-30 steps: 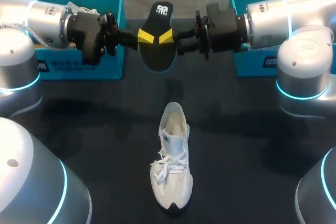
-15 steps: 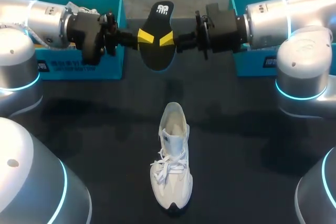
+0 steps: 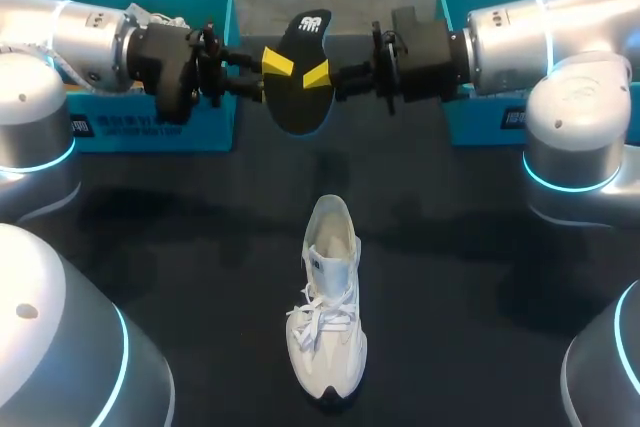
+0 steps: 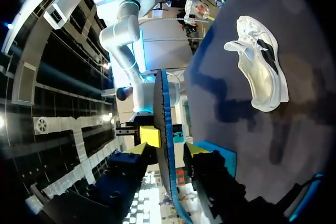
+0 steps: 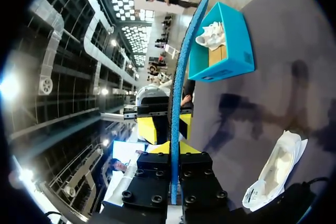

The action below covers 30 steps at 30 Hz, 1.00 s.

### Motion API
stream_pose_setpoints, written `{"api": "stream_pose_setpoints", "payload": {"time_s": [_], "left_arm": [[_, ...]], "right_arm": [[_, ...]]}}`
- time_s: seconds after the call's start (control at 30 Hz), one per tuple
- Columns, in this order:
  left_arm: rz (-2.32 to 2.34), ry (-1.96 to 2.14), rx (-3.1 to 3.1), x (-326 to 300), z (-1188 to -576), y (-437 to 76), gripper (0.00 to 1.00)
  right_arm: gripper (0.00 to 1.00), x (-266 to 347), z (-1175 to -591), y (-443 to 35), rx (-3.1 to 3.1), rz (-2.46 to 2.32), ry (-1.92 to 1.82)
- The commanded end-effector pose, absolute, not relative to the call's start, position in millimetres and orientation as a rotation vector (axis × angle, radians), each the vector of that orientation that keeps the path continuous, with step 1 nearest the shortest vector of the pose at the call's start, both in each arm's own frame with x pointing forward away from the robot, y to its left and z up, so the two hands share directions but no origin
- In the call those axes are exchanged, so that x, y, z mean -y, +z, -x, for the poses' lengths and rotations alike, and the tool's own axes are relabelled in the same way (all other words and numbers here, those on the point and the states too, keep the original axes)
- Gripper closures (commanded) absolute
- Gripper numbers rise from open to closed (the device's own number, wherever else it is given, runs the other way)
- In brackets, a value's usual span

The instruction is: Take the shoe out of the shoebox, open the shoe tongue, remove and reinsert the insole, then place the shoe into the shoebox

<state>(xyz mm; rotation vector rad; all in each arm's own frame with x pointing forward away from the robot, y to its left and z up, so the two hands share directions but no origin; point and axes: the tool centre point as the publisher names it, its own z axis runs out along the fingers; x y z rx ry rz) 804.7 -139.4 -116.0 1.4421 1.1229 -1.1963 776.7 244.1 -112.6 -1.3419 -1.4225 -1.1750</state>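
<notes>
A black insole with a blue underside hangs in the air over the table's far side, between my two grippers. My right gripper is shut on its right edge; in the right wrist view the insole runs edge-on between the closed yellow tips of my right gripper. My left gripper stands open around the left edge, with the insole between the spread fingers of the left gripper. The white shoe lies on the table near the front, toe towards me, also visible as the shoe and shoe.
A teal shoebox with another white shoe inside stands at the back left, behind my left arm. A second teal box stands at the back right. The dark table spreads around the shoe.
The right gripper closed on the insole's right edge. The left gripper then opened its fingers off the left edge. The insole tipped slightly; the shoe has not moved.
</notes>
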Motion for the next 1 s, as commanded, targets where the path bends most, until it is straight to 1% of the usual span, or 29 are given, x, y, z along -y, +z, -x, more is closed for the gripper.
{"api": "stream_pose_setpoints", "payload": {"time_s": [0.03,0.4,1.0], "left_arm": [[-1.449,-1.194,-1.125,136.4,-803.8,-112.8,0.0],[-1.509,-1.181,-1.189,115.9,-795.2,-108.3,0.0],[-1.524,-1.225,-1.466,79.7,-790.5,-121.9,0.0]], "right_arm": [[1.0,-243.8,-776.6,-113.0,1.439,1.325,-1.2],[1.0,-233.9,-776.8,-118.1,1.525,1.256,-1.328],[1.0,-221.0,-779.5,-130.5,1.724,1.144,-1.566]]}}
